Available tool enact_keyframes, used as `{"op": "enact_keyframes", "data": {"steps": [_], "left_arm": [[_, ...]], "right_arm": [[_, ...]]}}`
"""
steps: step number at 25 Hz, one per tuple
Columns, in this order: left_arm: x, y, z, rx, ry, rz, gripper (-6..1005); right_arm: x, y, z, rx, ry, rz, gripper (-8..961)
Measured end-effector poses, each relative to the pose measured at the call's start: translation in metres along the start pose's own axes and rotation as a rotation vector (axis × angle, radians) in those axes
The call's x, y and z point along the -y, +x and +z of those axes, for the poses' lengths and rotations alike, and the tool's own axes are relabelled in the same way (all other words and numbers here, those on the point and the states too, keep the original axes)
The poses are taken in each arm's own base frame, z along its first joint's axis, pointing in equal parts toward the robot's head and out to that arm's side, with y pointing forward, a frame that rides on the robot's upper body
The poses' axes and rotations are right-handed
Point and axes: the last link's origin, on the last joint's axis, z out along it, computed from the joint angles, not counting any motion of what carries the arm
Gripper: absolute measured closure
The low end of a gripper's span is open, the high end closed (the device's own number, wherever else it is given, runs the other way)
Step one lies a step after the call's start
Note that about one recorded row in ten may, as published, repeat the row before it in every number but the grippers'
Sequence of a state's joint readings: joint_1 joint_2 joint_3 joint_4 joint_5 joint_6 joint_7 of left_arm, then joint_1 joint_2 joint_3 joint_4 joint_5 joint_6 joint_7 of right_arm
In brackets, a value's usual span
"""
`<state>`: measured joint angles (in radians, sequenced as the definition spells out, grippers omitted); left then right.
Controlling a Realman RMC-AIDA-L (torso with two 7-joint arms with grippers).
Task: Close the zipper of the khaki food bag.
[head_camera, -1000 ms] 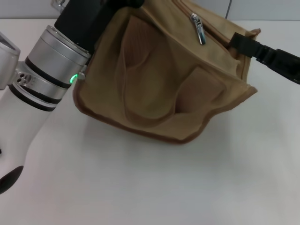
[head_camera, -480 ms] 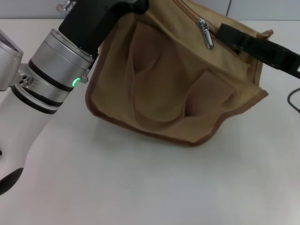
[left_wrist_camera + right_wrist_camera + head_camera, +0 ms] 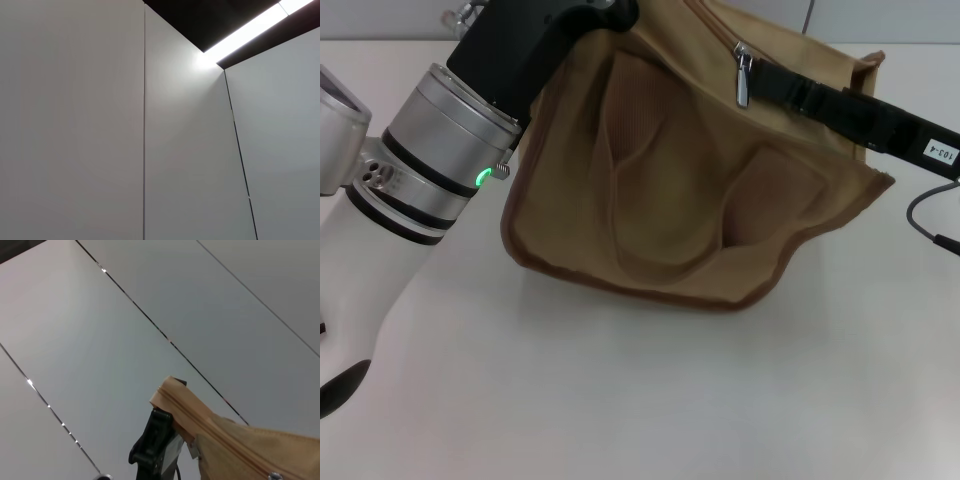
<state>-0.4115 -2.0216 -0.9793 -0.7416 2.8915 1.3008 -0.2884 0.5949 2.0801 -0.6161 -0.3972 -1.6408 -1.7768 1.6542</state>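
Note:
The khaki food bag [image 3: 670, 190] lies tilted on the white table, side pocket and loop handle toward me. My left gripper [image 3: 612, 12] holds its far left top corner. The right wrist view shows that black gripper [image 3: 156, 435] clamped on the bag's end [image 3: 235, 445]. The zipper [image 3: 720, 30] runs along the top panel, and its silver pull tab [image 3: 743, 82] hangs down. My right gripper [image 3: 765, 78] reaches in from the right across the bag top, its tip right beside the pull tab. It is open and does not grip the tab.
The white table [image 3: 640, 400] stretches in front of the bag. A dark cable [image 3: 928, 215] hangs above it at the right edge. The left wrist view shows only wall panels [image 3: 100, 125] and a ceiling light.
The bag and my left arm shifted slightly right. My right gripper slid left along the bag top, from the bag's right end up to the pull tab.

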Motion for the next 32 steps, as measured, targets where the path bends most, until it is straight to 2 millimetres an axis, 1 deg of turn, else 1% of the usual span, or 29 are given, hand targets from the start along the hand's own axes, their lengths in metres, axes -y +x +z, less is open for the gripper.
{"op": "enact_keyframes", "data": {"steps": [6, 11, 13, 17, 22, 27, 32], "left_arm": [[0.000, -0.001, 0.001, 0.000, 0.001, 0.003, 881], [-0.001, -0.001, 0.002, -0.002, -0.001, 0.005, 880], [-0.001, -0.001, 0.002, -0.003, 0.000, 0.006, 880], [-0.001, -0.001, 0.002, -0.003, 0.001, 0.006, 879], [0.000, -0.001, 0.002, -0.002, 0.003, 0.009, 878], [0.000, -0.001, 0.002, -0.001, 0.005, 0.010, 877], [-0.001, -0.002, 0.002, -0.001, 0.004, 0.008, 876]], "right_arm": [[0.002, 0.002, -0.003, 0.008, 0.020, 0.016, 199], [0.004, 0.005, 0.005, -0.014, 0.019, 0.073, 199], [0.004, 0.008, 0.011, -0.055, 0.006, 0.121, 199], [0.004, 0.010, 0.012, -0.079, 0.007, 0.146, 199], [0.003, 0.009, 0.012, -0.092, 0.006, 0.170, 200], [0.003, 0.002, 0.008, -0.086, 0.007, 0.156, 200], [0.002, 0.000, 0.016, -0.094, -0.006, 0.146, 200]]}}
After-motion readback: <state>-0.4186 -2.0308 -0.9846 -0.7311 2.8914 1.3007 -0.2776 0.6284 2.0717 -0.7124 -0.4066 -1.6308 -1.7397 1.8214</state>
